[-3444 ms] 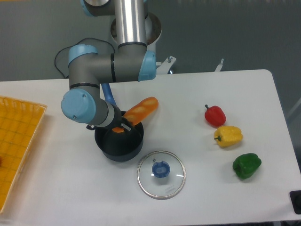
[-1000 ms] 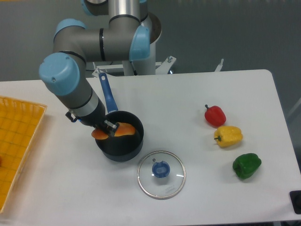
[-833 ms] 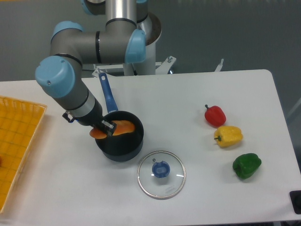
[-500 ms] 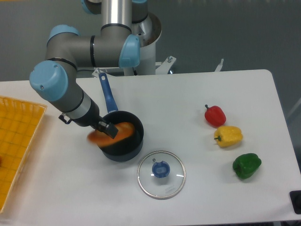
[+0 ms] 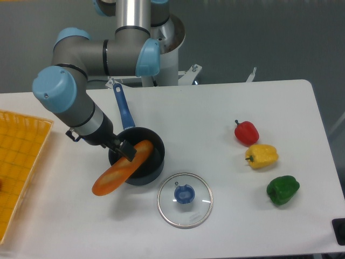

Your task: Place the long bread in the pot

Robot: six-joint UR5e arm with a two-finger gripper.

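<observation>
Long bread (image 5: 119, 171) is propped across pot (image 5: 150, 169) rim, one end inside, the other overhanging toward the table (image 5: 242, 210) | gripper (image 5: 125, 150) is touching it; jaw state cannot be told | risk: loaf is tipped out, being longer than the pot.

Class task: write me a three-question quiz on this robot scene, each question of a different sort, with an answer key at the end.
1. True or false: the long bread lies wholly inside the pot.
2. Which pepper is nearest the table's front edge? A red B yellow C green
3. What lies just right of the pot, nearer the front edge?

Key
1. False: one end sticks out over the rim toward the front left, by the gripper.
2. C
3. The glass lid.
</observation>
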